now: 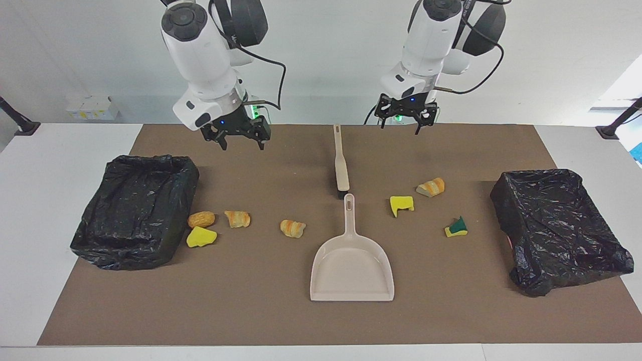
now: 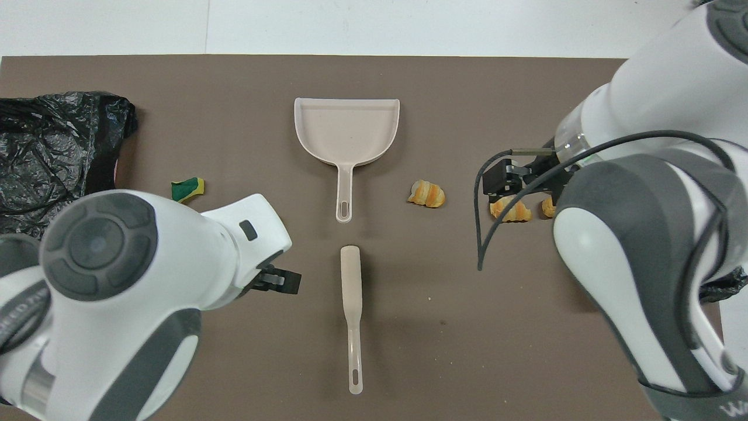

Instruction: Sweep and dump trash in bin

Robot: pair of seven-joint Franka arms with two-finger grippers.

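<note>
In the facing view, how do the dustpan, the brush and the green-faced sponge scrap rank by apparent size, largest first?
1. dustpan, clearly largest.
2. brush, long but narrow; it lies nearer the robots, so it may look somewhat smaller than it is.
3. green-faced sponge scrap, clearly smallest.
</note>
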